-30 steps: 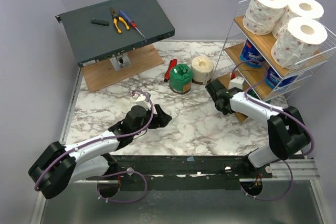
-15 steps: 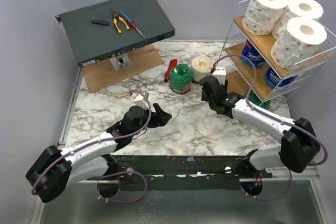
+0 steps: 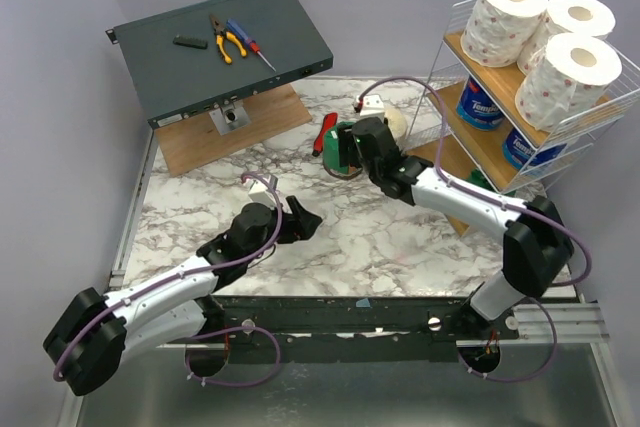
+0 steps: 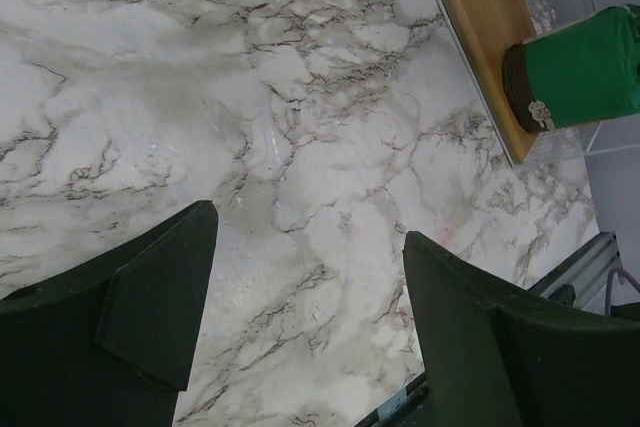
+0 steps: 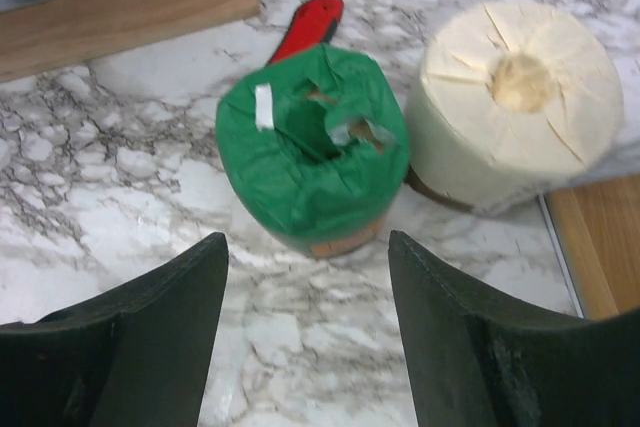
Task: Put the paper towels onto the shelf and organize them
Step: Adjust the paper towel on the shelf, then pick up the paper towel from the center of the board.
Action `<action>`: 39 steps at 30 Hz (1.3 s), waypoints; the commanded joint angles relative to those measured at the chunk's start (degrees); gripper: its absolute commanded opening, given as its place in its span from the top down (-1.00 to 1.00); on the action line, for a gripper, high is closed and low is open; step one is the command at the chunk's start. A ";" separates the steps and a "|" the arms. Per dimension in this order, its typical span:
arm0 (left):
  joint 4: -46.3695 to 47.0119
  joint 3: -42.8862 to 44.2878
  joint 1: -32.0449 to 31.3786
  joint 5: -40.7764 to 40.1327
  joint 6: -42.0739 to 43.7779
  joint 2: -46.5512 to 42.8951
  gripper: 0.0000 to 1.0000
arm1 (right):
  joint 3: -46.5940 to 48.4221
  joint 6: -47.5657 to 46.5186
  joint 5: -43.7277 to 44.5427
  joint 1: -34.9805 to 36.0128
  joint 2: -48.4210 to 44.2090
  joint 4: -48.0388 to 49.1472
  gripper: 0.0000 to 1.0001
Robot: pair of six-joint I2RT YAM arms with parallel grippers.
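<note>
Your right fingers stand spread, empty, facing the green roll on the counter; your left fingers, also spread, hold nothing. On the shelf, a blue roll reads "Temp".

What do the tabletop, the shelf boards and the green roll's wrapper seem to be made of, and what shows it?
Tabletop: marble or a marble-print laminate, smooth with a faint sheen; white with grey veins. Shelf boards: probably light wood or plywood, matte; even pale tan surface. Green roll: wrapper looks like thin paper or film, creased, tucked into the core and torn there.
</note>
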 commanded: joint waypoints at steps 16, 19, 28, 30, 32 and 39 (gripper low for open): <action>-8.33 -2.46 0.50 -7.74 1.32 -9.71 -0.58 | 13.67 -6.63 -2.93 0.22 19.35 6.29 -0.51; -8.25 -2.38 0.50 -7.67 1.66 -9.54 -0.59 | 14.36 -6.69 -3.10 0.22 20.61 6.21 -0.51; -7.91 -2.28 0.77 -7.49 2.10 -8.97 -0.59 | 18.15 -6.93 -4.13 0.22 24.05 4.49 -0.44; -7.98 -2.32 0.84 -7.45 2.10 -8.99 -0.59 | 19.31 -6.52 -3.63 0.08 25.34 1.75 -0.41; -7.99 -2.49 0.85 -7.45 2.10 -9.36 -0.59 | 19.14 -6.28 -3.64 0.01 25.87 1.53 -0.37; -7.55 -3.28 1.01 -7.38 1.69 -9.46 -0.59 | 22.35 -4.43 -0.06 -0.29 29.77 -4.15 -0.23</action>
